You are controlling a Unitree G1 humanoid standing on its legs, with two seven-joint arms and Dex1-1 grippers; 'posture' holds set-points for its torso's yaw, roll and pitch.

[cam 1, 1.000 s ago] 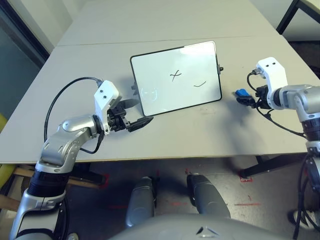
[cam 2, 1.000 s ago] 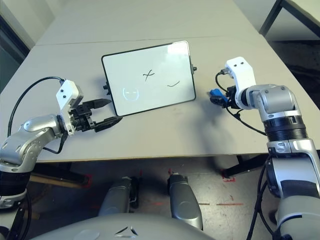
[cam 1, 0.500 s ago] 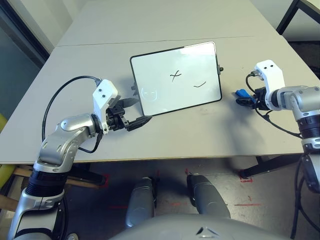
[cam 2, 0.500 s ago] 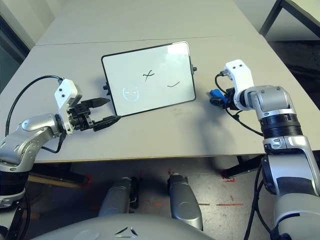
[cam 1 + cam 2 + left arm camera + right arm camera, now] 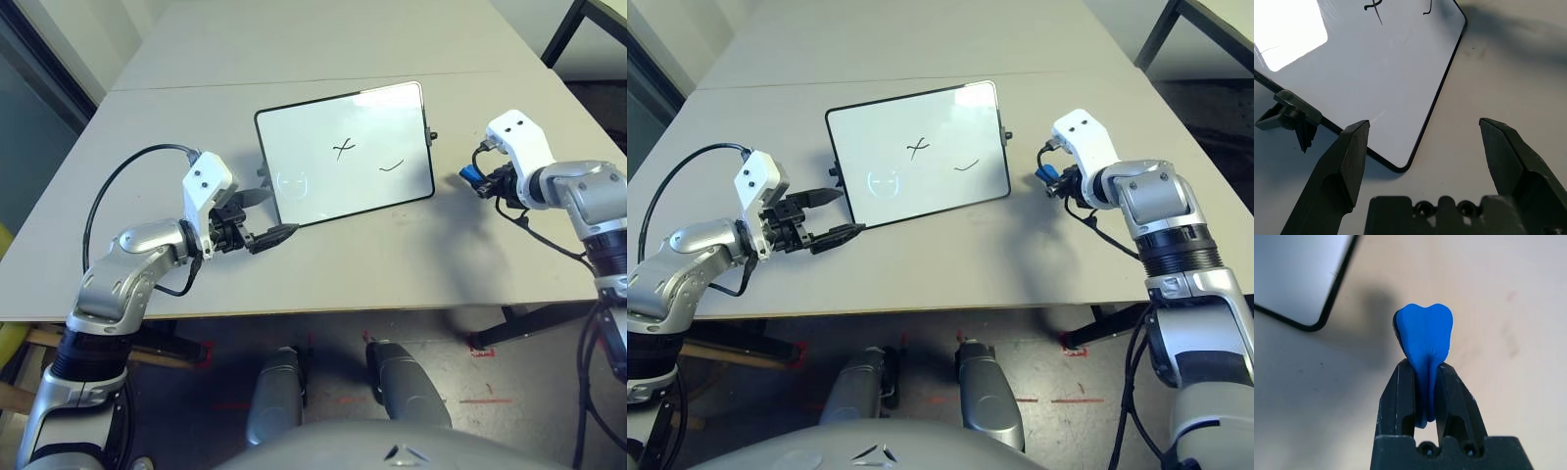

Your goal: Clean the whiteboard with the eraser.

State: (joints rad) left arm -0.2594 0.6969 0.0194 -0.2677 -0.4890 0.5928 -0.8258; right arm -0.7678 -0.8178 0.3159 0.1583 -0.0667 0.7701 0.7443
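The right gripper [image 5: 1424, 382] is clamped on the blue eraser [image 5: 1426, 333], one finger pressed against each side, with the eraser's wider end sticking out past the fingertips, near the board's right side. The board [image 5: 343, 152] lies at a slant on the table [image 5: 392, 264], with a black cross, a short black curve and a pale smiley on it. The left gripper [image 5: 1424, 125], fingers wide apart and nothing between them, is at the board's near left corner.
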